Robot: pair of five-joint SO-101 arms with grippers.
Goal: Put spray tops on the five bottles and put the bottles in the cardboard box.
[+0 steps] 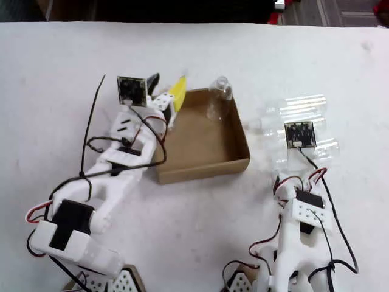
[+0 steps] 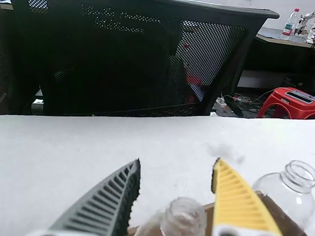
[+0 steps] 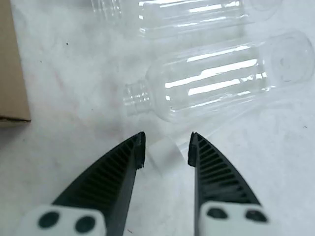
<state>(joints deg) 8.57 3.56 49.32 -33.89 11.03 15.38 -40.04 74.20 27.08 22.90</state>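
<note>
Bright light, seemingly overhead, glints on bottles (image 3: 216, 83).

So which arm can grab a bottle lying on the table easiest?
Right. The right gripper hangs open beside a lying bottle; the left gripper is over at the cardboard box.

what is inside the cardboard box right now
One clear plastic bottle stands upright in a far corner of the open brown cardboard box, neck open, no spray top. A second clear bottle shows between the left tool's open fingers in the other far corner; elsewhere only cardboard floor shows.
</note>
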